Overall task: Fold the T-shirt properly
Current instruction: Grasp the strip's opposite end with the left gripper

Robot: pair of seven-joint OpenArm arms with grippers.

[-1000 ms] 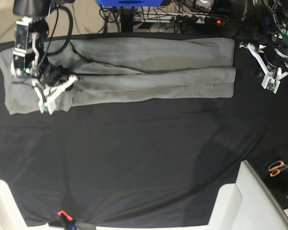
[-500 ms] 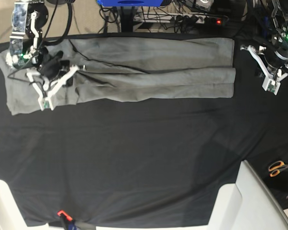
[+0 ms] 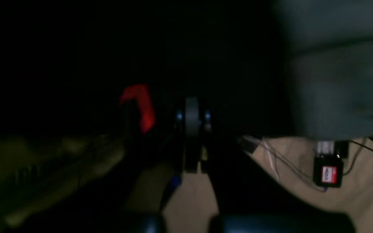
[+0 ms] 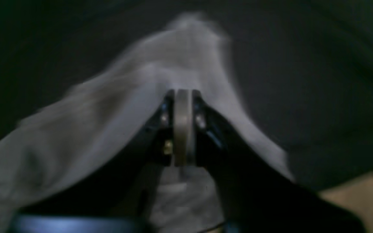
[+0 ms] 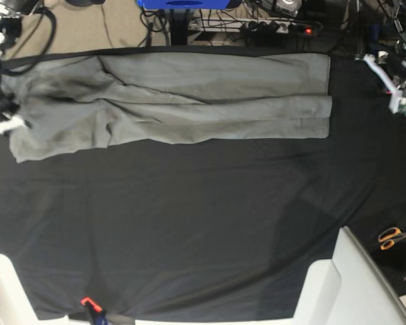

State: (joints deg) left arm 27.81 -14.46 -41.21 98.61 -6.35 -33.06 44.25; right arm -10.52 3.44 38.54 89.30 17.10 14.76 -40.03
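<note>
The grey T-shirt lies as a long folded strip across the far part of the black table cloth. Its left end spreads wider, with creases. My right gripper is at the strip's far left edge. In the right wrist view, the right gripper has its jaws together, with blurred T-shirt fabric around and beyond the tips. I cannot tell if cloth is pinched. My left gripper hangs shut past the shirt's right end, off the cloth. The left gripper holds nothing, and the T-shirt shows at upper right.
Orange-handled scissors lie at the right edge. A white surface fills the bottom right corner, and a red clip sits at the cloth's near edge. A power strip and cables lie on the floor behind the table.
My right gripper has moved off the shirt's left part to the far left edge. The shirt's left end now lies uncovered and more spread. My left gripper has moved only slightly to the upper right.
</note>
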